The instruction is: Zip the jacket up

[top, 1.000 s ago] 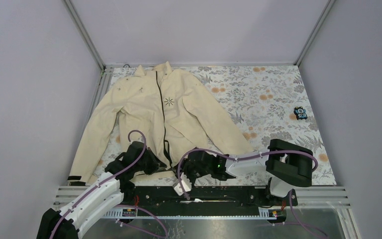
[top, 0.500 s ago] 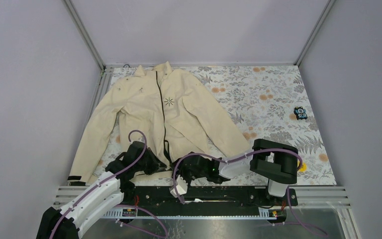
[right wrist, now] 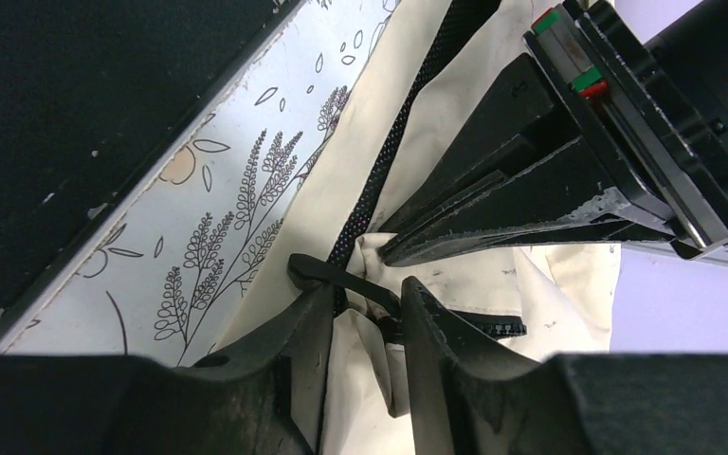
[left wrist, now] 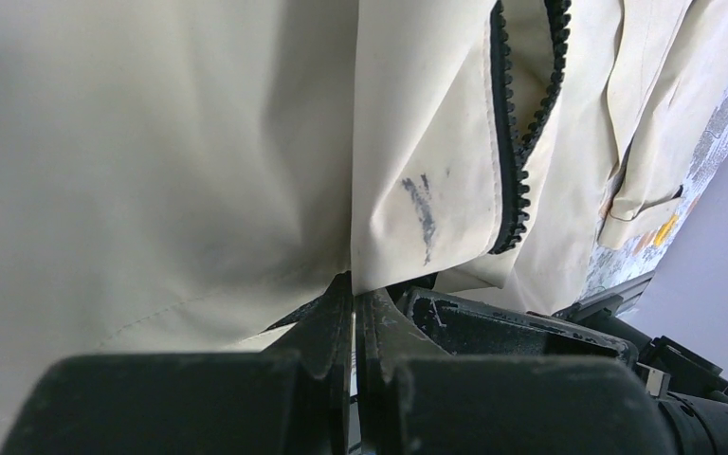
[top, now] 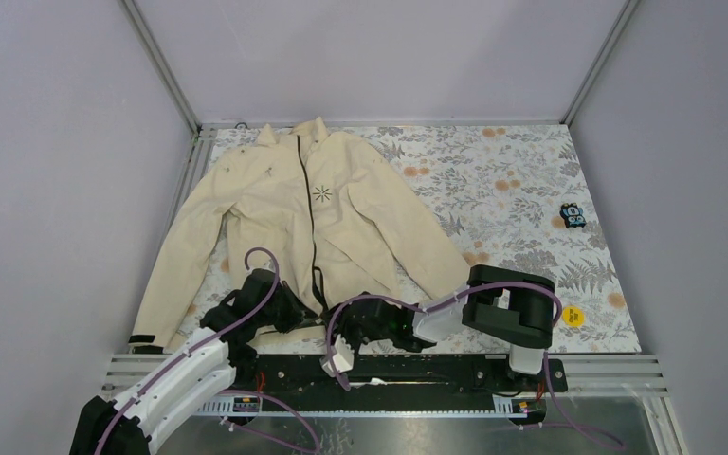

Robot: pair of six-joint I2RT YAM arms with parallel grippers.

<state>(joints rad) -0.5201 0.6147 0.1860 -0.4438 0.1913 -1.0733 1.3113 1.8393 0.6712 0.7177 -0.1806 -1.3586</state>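
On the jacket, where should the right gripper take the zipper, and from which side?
Best grip the dark pull tab at the bottom end of the zipper, coming from the hem side of the jacket: the tab lies across the right gripper's gap, and the left gripper pins the hem beside it.

Cream fabric jacket [top: 360, 223] lies on left half of floral-print tablecloth [top: 512, 180], collar far, hem near. Left gripper [left wrist: 354, 299] at hem left of dark zipper [top: 310, 223], right gripper [right wrist: 365, 299] just right. Small black block [top: 572, 216] well right.
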